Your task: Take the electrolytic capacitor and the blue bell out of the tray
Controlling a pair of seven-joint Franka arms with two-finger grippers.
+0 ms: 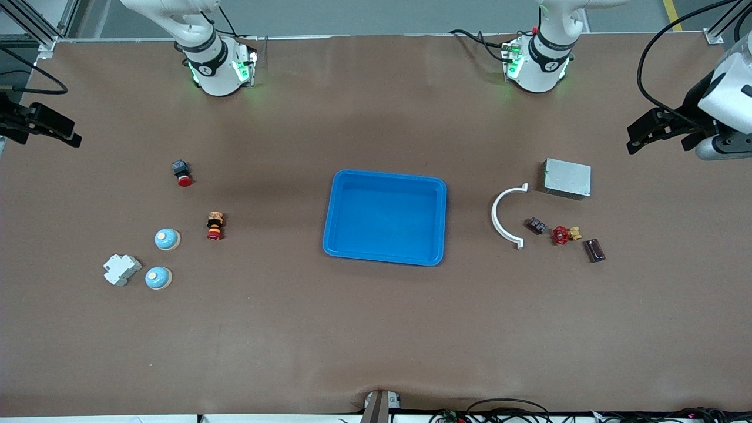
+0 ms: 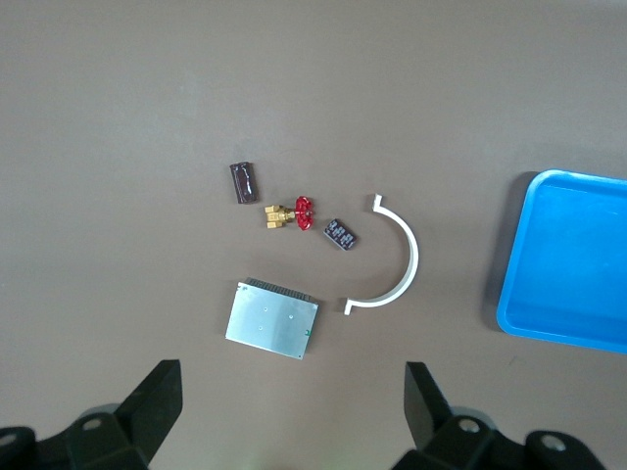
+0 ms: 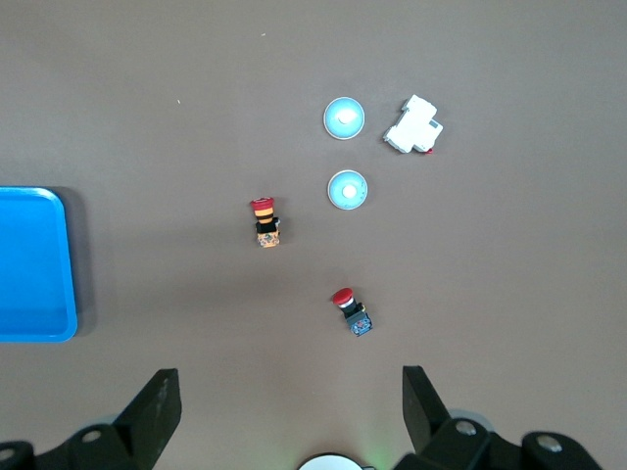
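Observation:
Two light-blue dome bells (image 1: 167, 239) (image 1: 158, 278) sit toward the right arm's end of the table, beside a white breaker block; the right wrist view shows the same bells (image 3: 344, 117) (image 3: 348, 190). The dark brown cylindrical capacitor (image 1: 594, 250) (image 2: 243, 182) lies toward the left arm's end, next to a red-handled brass valve (image 1: 564, 234). The blue tray (image 1: 435, 185) sits mid-table with nothing in it. My left gripper (image 1: 637, 138) (image 2: 294, 392) hangs open over the table's edge at its own end. My right gripper (image 1: 69, 132) (image 3: 289, 392) hangs open over its end. Both are clear of every object.
Near the capacitor lie a small black component (image 1: 536, 225), a white curved clamp (image 1: 499, 214) and a grey metal box (image 1: 566, 178). Two red-capped push buttons (image 1: 183, 173) (image 1: 215, 226) and the white breaker (image 1: 121, 269) lie near the bells.

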